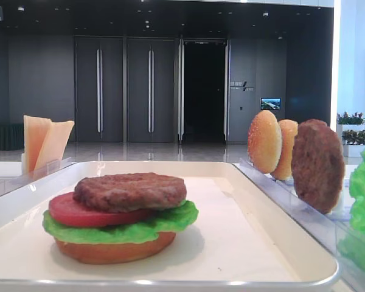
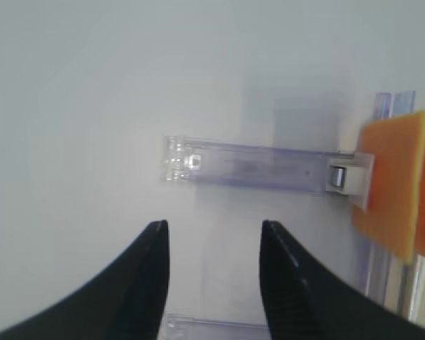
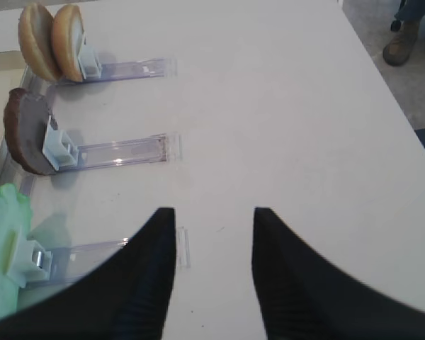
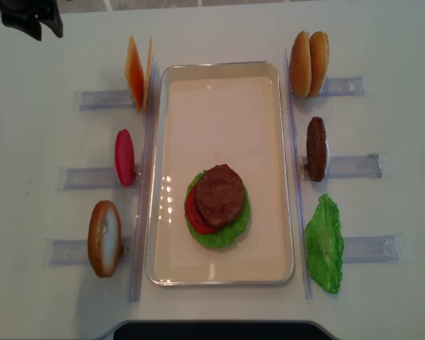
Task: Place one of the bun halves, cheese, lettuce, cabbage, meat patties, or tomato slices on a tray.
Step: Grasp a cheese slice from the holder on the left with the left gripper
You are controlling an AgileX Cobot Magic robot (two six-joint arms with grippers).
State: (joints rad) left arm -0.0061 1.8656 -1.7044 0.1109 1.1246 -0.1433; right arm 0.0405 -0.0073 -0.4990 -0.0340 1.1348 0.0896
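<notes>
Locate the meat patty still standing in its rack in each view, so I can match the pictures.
Eye-level exterior: rack patty far right, behind the tray rim.
Right wrist: left edge.
Left wrist: not in view.
Overhead exterior: right of tray.
Shared landmark: upright buns beside it.

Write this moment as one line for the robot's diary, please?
tray: bun base, lettuce, tomato, meat patty stacked | left gripper: open, empty, facing cheese rack | right gripper: open, empty, over table

Tray (image 4: 223,85) centred on table (image 4: 219,28), patty (image 4: 219,195) stacked on tomato slice (image 4: 193,212), lettuce (image 4: 230,234) (bun base beneath), cheese (image 4: 136,72) far left, bun halves (image 4: 308,64) far right.
</notes>
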